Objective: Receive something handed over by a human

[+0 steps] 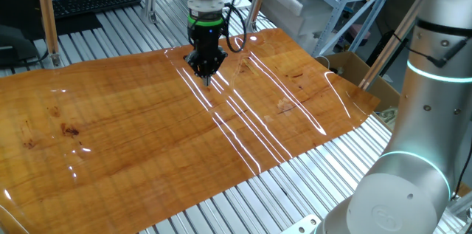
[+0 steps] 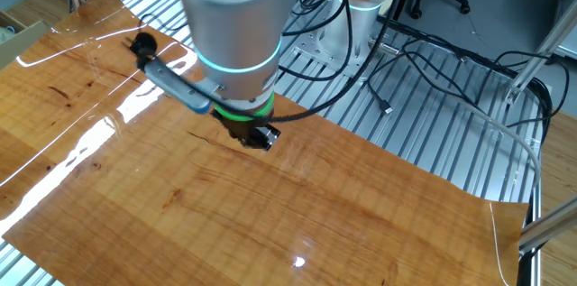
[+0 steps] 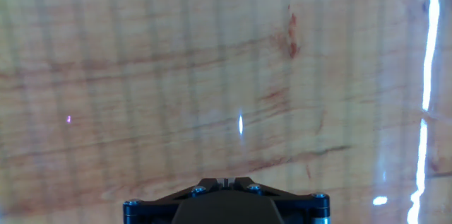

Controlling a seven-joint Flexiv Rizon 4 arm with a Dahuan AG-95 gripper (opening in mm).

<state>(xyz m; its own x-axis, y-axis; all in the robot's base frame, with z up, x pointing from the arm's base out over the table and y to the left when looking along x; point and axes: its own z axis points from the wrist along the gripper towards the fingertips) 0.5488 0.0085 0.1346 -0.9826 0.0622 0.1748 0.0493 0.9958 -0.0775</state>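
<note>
My gripper point(image 1: 207, 79) hangs over the far side of the wooden sheet point(image 1: 147, 138), its black fingers pressed together with nothing between them. In the hand view the fingertips point(image 3: 226, 181) meet at the bottom edge over bare wood. In the other fixed view the arm hides most of the gripper point(image 2: 257, 137). No orange-red ball shows in any view. No human hand or forearm is in view.
My silver-white robot arm point(image 1: 420, 116) with a cyan ring stands at the right. The wooden sheet lies on a slatted metal table point(image 1: 258, 204). A keyboard point(image 1: 92, 1) sits at the back left. Cables point(image 2: 433, 60) run over the slats.
</note>
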